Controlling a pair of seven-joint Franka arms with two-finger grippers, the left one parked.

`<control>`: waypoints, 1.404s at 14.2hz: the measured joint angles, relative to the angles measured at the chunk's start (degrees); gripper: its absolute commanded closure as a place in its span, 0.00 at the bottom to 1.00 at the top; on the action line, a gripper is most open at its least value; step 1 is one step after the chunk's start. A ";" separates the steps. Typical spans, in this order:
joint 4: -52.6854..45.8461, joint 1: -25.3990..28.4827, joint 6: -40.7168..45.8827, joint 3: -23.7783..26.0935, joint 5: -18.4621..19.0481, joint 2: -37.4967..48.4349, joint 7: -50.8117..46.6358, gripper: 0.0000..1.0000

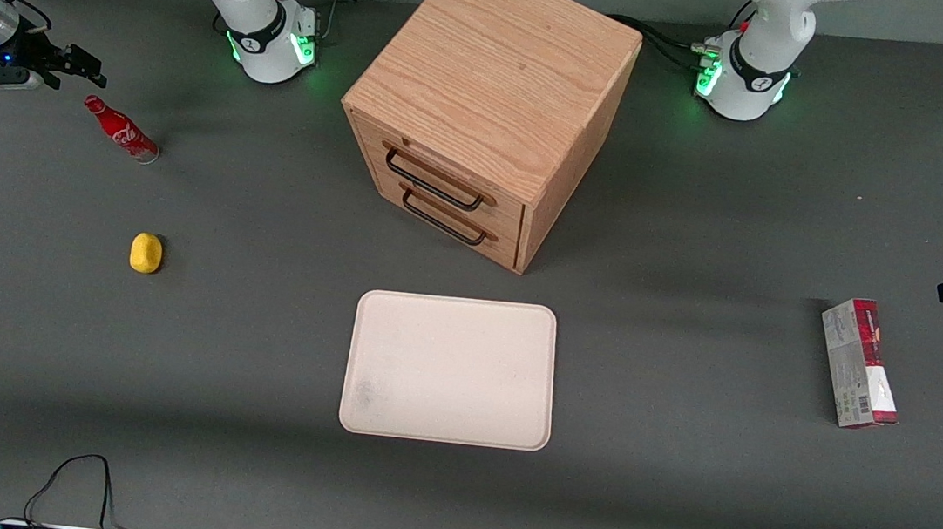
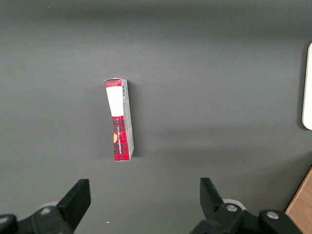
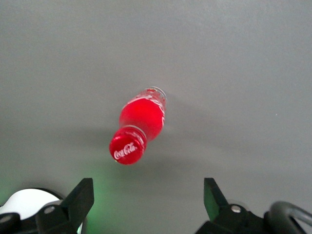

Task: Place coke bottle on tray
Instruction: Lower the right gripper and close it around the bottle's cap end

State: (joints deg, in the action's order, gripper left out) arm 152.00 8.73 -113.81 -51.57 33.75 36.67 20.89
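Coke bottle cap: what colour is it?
Red, with white script; the coke bottle shows best in the right wrist view.

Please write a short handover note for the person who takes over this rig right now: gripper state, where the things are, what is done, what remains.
Gripper: open, empty, above the coke bottle, not touching it.
Bottle: standing on the table at the working arm's end, farther from the front camera than the yellow object.
Tray: empty, in front of the drawer cabinet.
Done: approach to the bottle only.
Left: descend, grasp the bottle, carry it to the tray, release.
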 measured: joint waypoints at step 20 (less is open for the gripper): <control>1.78 2.08 -7.96 0.02 -1.99 -5.84 -0.58 1.00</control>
State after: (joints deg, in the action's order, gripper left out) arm 153.78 10.81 -121.77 -51.55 31.76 30.83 20.31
